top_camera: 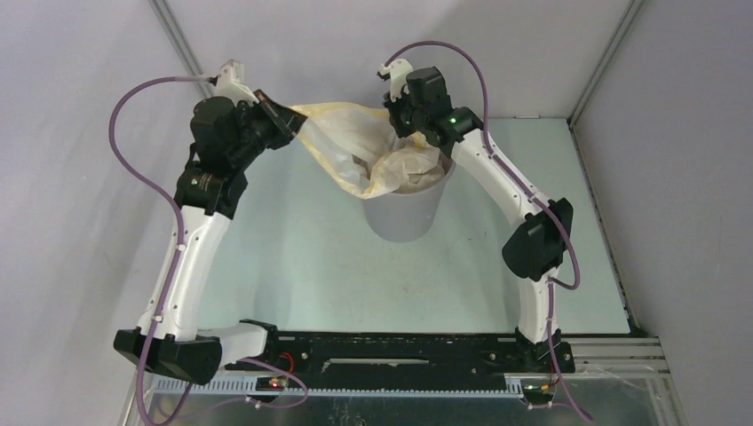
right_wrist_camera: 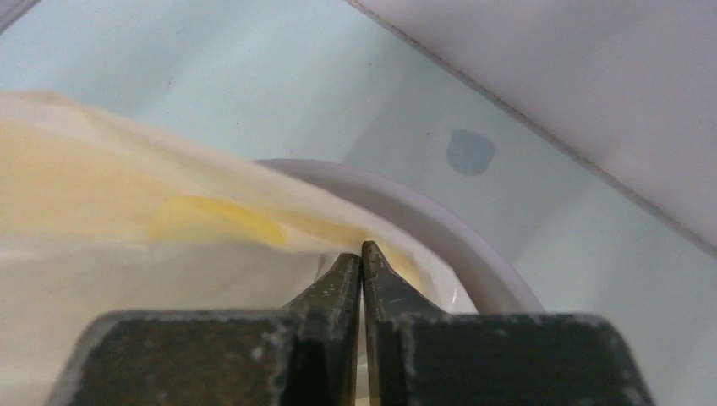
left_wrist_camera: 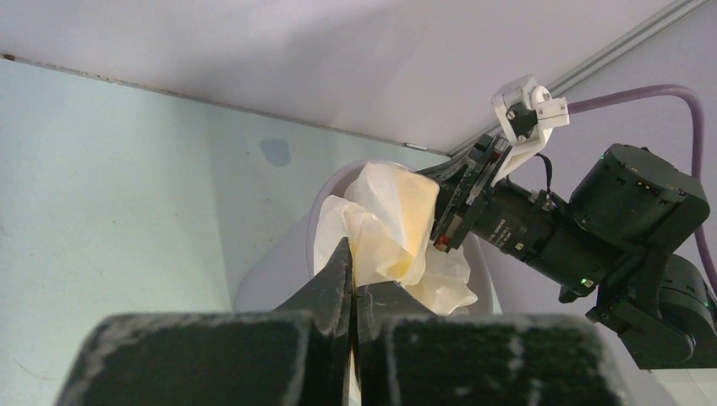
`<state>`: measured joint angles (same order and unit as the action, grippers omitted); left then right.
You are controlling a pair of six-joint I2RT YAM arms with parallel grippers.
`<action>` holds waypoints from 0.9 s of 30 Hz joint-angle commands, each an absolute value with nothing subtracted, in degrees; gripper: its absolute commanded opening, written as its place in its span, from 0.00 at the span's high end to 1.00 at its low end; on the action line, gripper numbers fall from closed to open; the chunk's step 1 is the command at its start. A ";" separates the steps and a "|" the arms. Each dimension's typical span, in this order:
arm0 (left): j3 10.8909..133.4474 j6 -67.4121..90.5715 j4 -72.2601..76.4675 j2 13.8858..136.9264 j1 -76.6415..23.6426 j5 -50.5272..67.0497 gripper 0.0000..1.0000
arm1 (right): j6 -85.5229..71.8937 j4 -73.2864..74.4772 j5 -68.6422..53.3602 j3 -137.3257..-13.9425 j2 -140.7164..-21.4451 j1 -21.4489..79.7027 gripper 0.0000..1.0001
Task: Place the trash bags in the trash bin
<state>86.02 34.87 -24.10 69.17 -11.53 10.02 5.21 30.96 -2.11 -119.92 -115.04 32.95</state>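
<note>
The right gripper (right_wrist_camera: 362,254) rises from 6 o'clock, its two dark fingers pressed together with only a hairline seam between them. The tips meet the edge of the pale yellow bag (right_wrist_camera: 127,194), which spreads in from 9 o'clock. Whether any film is pinched is unclear. The bin (right_wrist_camera: 440,224) shows its pale rim curving toward 4 o'clock. On the pale table (right_wrist_camera: 211,76) a grey spot (right_wrist_camera: 471,152) lies at 1 o'clock, near the wall (right_wrist_camera: 609,93).

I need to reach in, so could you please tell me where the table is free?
The widest bare patch of table lies between the two arms, from the trash bin to the base rail. A narrower strip runs between the right arm and the table's right edge. It is crowded above the bin, where the trash bag spans both jaws.
</note>
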 commanded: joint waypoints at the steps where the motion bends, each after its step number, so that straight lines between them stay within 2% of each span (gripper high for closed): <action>1: 86.41 33.16 -22.85 67.28 -10.64 8.88 0.98 | 4.55 30.11 -0.03 -124.88 -115.17 33.40 1.00; 6: 85.78 33.15 -22.82 68.78 -10.55 8.31 0.98 | 1.40 36.38 0.61 -125.24 -109.74 32.01 1.00; 10: 85.83 34.85 -21.12 71.56 -10.57 10.77 0.99 | -2.59 43.06 -5.26 -125.29 -105.23 28.90 1.00; 15: 86.58 36.12 -18.82 77.00 -10.55 10.63 1.00 | -8.84 50.81 -18.43 -126.29 -102.65 22.94 1.00; 20: 90.14 36.12 -18.98 84.93 -10.56 12.13 1.00 | -13.15 53.37 -26.02 -126.08 -101.36 17.34 1.00; 27: 94.63 35.01 -20.17 91.88 -10.55 13.06 1.00 | -17.17 53.11 -29.09 -127.07 -102.53 8.73 1.00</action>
